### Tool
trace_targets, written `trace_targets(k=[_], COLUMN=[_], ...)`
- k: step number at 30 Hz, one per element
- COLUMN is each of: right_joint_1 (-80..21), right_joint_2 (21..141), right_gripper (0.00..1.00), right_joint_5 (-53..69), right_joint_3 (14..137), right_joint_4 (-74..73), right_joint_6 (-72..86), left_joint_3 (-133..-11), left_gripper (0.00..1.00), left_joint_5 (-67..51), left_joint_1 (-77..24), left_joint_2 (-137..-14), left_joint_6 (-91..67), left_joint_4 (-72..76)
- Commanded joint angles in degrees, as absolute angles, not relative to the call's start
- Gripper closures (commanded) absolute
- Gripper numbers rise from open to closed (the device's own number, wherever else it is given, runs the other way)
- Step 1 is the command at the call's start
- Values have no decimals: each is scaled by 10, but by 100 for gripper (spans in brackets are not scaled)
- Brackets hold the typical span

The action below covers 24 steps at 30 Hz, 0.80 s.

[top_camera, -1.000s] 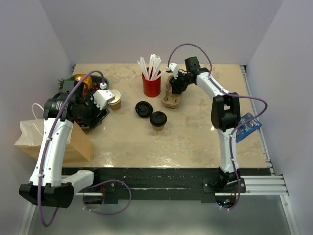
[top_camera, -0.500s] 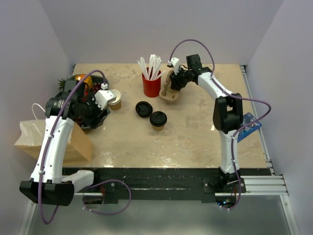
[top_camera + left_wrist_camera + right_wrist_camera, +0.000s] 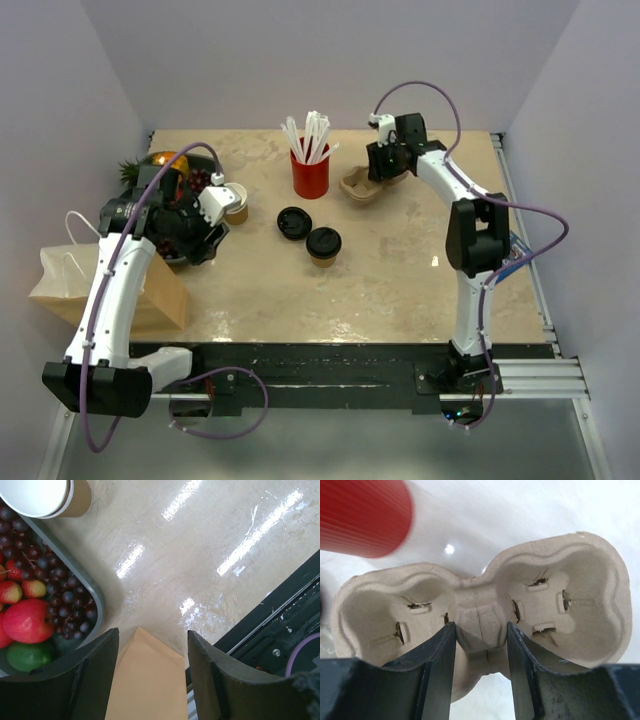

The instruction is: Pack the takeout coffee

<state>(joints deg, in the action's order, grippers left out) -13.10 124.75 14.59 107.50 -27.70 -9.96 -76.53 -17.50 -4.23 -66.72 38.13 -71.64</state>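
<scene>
The takeout coffee (image 3: 323,243), a small tan cup with a black lid, stands mid-table, apart from both grippers. My right gripper (image 3: 384,172) is shut on the middle bridge of a two-cup pulp carrier (image 3: 358,186), next to the red straw cup (image 3: 310,175). In the right wrist view the fingers (image 3: 440,670) pinch the carrier (image 3: 570,595) between its two wells. My left gripper (image 3: 203,238) is open and empty at the left, over the corner of the brown paper bag (image 3: 150,690).
A loose flat black lid (image 3: 292,222) lies left of the coffee. A lidless tan cup (image 3: 236,203) stands by the fruit tray (image 3: 95,600). The paper bag (image 3: 100,285) sits at the left edge. A blue packet (image 3: 510,255) hangs at the right edge.
My right gripper has carried the pulp carrier to the right and back, turning it from lengthwise to crosswise. The left arm has shifted slightly to the right.
</scene>
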Motion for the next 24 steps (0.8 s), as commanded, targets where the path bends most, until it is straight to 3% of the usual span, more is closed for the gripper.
trace_targets(k=[1,3,6,8,13,22,24], right_joint_1=[-117,-115,-115,-115,-115,-111,-110], right_joint_2=[1171,1171,1168,1165,1179,1191,1187], right_gripper=[72,80,83,90,90,85,69], right_joint_5=[68,22,-34,-75,-107,-120,-106], right_joint_3=[1020,1018,1016,1015,1021,1024,1024], right_joint_4=[-186,-177,-164,-160,-171,-181,-183], right_joint_6=[-18,-7,21,46,64,50,42], left_joint_3=[-758,-754,-750,-746,-733,-733,-731], left_gripper=[39,39,39,39,40,41,41], left_joint_5=[-201,-205,-211,-214,-233,-246,-250], left_joint_1=[-39,-39,-39,-39,-39,-39,-39], left_joint_2=[-664,-664,-665,-665,-665,-673,-675], left_joint_6=[382,385,383,383,381,379,379], left_joint_4=[-700,-697,-691,-686,-679,-674,-672])
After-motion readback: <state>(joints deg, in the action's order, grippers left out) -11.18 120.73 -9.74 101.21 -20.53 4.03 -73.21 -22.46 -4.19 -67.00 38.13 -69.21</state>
